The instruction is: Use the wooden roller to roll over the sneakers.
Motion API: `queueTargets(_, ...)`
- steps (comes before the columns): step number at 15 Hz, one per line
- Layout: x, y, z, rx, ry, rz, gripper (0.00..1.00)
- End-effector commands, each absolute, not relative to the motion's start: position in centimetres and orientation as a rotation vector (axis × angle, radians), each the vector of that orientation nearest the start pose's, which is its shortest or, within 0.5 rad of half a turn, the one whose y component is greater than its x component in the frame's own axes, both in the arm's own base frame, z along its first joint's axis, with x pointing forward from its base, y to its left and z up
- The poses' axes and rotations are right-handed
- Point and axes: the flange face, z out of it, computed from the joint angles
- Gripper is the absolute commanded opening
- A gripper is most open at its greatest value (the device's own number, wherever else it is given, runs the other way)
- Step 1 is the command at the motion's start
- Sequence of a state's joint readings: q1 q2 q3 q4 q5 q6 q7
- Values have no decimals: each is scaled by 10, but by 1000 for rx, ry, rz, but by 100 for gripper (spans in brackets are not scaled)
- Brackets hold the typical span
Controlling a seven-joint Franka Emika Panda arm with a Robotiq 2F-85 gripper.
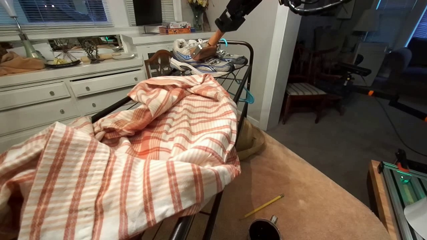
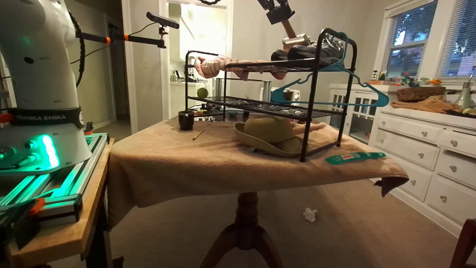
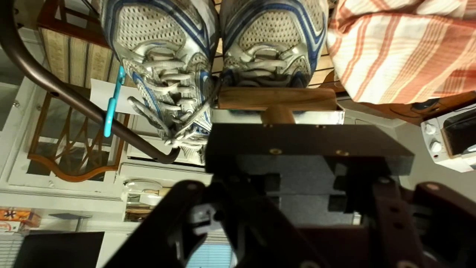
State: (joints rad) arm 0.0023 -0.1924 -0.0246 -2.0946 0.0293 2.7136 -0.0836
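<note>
White drawer cabinets (image 2: 414,152) win on size, along the right wall in an exterior view. Next is a tan-covered pedestal table (image 2: 178,167), with a chunky white robot arm (image 2: 44,82) standing to its left there. On the table there's a dark metal two-shelf rack (image 2: 307,130), and an orange-and-white striped cloth (image 1: 140,173) is slumped over the near part of its top shelf in an exterior view. Floppy olive-tan hat (image 2: 266,130) sits on the table by the rack's legs.

As for the pair of worn white-and-grey sneakers (image 1: 200,66), blue trim and white laces, they're side by side on the top shelf, at the far end past the cloth. A turquoise plastic hanger (image 2: 336,67) hooks over the rail at that end.

The black gripper (image 2: 282,16) is up above the shoes, clamped on the handle of a light-brown wooden roller (image 3: 277,98) with a silver metal frame. In the wrist view the roller's block lines up over the laces of the right-hand sneaker and pokes out a bit on its right side; can't tell if wood and shoe are actually touching.

Smallest stuff: a black mug (image 2: 186,121) on the table and a thin yellow pencil (image 1: 263,206) lying near it.
</note>
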Motion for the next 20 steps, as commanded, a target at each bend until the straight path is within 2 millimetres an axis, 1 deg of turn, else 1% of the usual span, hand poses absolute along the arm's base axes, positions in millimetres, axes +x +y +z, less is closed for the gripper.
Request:
queueTargets(1, 518, -9, 618, -2912, -133, -1226, 35)
queueTargets(3, 503, -2, 626, -2901, -204, -1223, 35)
queueTargets(6, 477, 13, 641, -2862, -309, -1294, 35)
queueTargets(8, 467, 26, 642, -2832, -371, -1326, 35)
queueTargets(10, 459, 40, 632, -2834, -444, -1308, 35)
queueTargets(13, 452, 59, 607, -2796, -482, -1339, 35)
queueTargets(15, 454, 70, 589, -2778, -489, -1359, 35)
queueTargets(17, 456, 77, 578, -2760, -508, -1383, 35)
queueTargets(20, 465, 87, 561, -2746, -528, -1396, 35)
